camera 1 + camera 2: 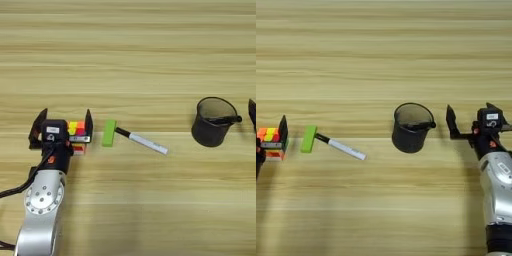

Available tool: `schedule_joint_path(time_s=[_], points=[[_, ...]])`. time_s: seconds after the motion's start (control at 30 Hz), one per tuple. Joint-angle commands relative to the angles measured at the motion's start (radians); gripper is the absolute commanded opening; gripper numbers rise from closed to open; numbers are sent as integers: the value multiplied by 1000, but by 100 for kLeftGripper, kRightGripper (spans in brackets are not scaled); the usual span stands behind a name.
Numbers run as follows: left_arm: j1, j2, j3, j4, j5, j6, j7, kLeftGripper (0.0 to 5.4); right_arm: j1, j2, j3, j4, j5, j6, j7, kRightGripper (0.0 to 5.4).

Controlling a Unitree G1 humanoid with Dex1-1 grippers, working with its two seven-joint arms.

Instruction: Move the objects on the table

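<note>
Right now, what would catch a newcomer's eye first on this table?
The bright puzzle cube at the left, sitting between the open fingers of the left gripper. Just to its right lie a lime-green block and a white marker whose black cap meets the block. Further right, a black mesh cup stands upright, with the open right gripper beside it.

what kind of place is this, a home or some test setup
Likely a robot test bench, not a home: a bare wood table with only a few unrelated props laid in a row, a puzzle cube, a green block, a marker and a mesh cup, between two robot arms.
</note>
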Motion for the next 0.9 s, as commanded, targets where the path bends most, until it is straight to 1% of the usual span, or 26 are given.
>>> schedule_joint_path(time_s=[0.03,0.1,0.17,0.53,0.7,0.9], points=[[-2,11,8,13,-13,-1,-11,540,-20,44,8,-32,48,57,-8,536],[-2,13,12,19,-14,2,-14,540,-13,65,31,-64,41,62,-13,536],[-2,14,15,29,-12,6,-18,540,-9,73,45,-72,23,51,-20,536],[-5,16,6,77,-6,37,-38,540,-11,74,38,-58,-5,59,-75,536],[-2,14,5,72,-6,39,-40,540,-12,74,34,-60,5,57,-84,536],[-1,14,5,73,-6,37,-41,540,-12,83,33,-72,48,58,-55,536]])
